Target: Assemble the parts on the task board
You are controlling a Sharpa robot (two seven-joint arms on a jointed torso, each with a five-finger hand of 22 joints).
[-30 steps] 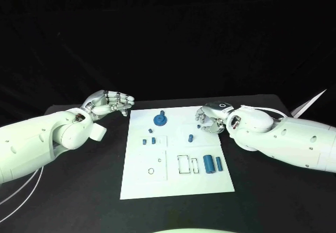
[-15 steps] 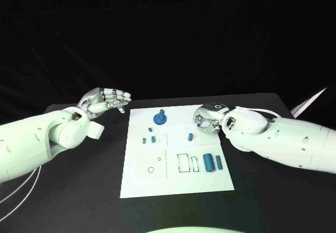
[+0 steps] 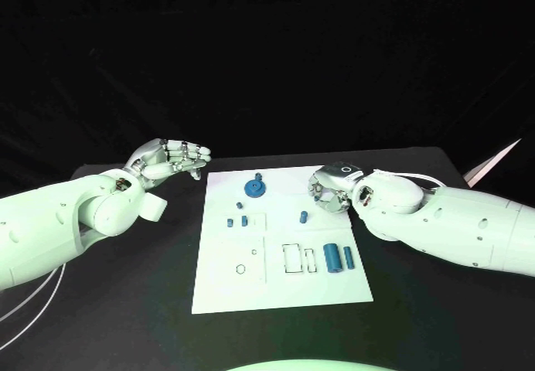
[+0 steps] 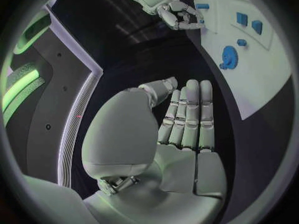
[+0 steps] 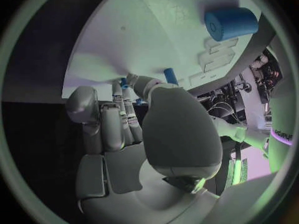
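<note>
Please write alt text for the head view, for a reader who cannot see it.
A white task board lies on a black table between two white robot arms, with small blue parts on it, among them a blue gear and a blue cylinder. The left hand hangs off the board's far left corner, fingers curled, holding nothing; the right hand is over the board's right edge.

This looks like a robotics lab or test cell. A black desk [image 3: 134, 309] stands against a fully dark backdrop, with nothing homely about it. A white task board [image 3: 279, 286] lies flat at its middle, carrying small blue parts [image 3: 331, 256] and outlined slots, the kind of rig used for assembly trials. The left wrist view shows curved grey panels with a lit green strip [image 4: 22, 87] beside the desk, and the right wrist view shows bundled cables and equipment [image 5: 233, 92] beyond the board.
</note>
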